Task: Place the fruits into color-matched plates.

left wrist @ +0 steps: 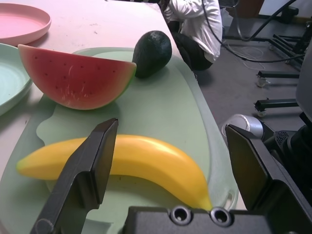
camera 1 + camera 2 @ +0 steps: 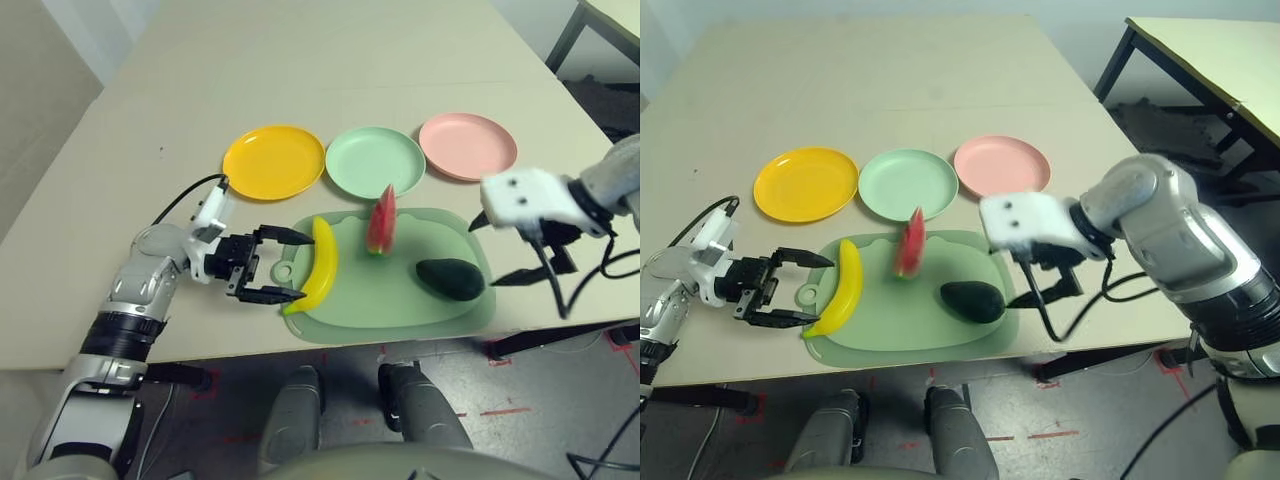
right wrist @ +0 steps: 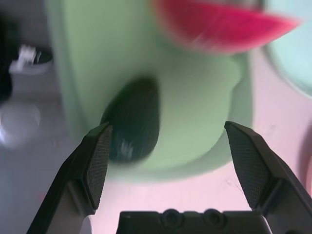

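Observation:
On the pale green cutting mat (image 2: 400, 305) lie the yellow banana (image 2: 322, 265), the red watermelon wedge (image 2: 381, 222) standing on its rind, and the dark green avocado (image 2: 451, 278). Behind the mat stand three bare plates: yellow-orange (image 2: 274, 160), mint green (image 2: 375, 160) and pink (image 2: 467, 145). My left gripper (image 2: 307, 267) is open, its fingers straddling the banana's (image 1: 131, 158) near half without closing on it. At the mat's right edge, just beside the avocado (image 3: 134, 122), my right gripper (image 2: 485, 253) hovers open, holding nothing.
The mat's ring handle (image 2: 283, 271) sits under my left gripper. The table's front edge (image 2: 250, 350) runs close below the mat. A black cable (image 2: 560, 290) hangs from my right wrist. A second table (image 2: 1210, 50) stands at the far right.

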Tool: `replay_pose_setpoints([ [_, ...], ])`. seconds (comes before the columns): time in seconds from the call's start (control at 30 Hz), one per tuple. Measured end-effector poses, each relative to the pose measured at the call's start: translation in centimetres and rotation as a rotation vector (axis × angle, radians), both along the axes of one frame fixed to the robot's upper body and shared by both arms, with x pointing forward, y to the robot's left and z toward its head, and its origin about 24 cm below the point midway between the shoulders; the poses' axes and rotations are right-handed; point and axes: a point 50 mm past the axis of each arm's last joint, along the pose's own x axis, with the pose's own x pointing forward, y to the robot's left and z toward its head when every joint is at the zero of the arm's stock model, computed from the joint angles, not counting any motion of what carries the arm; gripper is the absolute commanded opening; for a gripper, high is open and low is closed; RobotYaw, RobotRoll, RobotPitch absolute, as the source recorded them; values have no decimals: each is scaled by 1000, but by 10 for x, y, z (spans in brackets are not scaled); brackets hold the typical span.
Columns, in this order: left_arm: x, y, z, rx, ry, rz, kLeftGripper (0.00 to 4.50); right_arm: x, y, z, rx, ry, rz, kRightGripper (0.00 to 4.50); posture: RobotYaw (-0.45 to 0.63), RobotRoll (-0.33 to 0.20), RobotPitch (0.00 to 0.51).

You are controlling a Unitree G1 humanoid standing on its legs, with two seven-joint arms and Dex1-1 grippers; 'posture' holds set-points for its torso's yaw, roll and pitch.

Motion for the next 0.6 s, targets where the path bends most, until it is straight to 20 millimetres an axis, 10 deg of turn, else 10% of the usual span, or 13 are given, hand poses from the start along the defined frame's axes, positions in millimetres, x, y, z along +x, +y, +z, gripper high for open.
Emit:
replay_pose_setpoints([
  [0.6,3,1,5,13,-6,2,4470,-31,5,-29,-91,110,-274,4500,4,0,176],
])
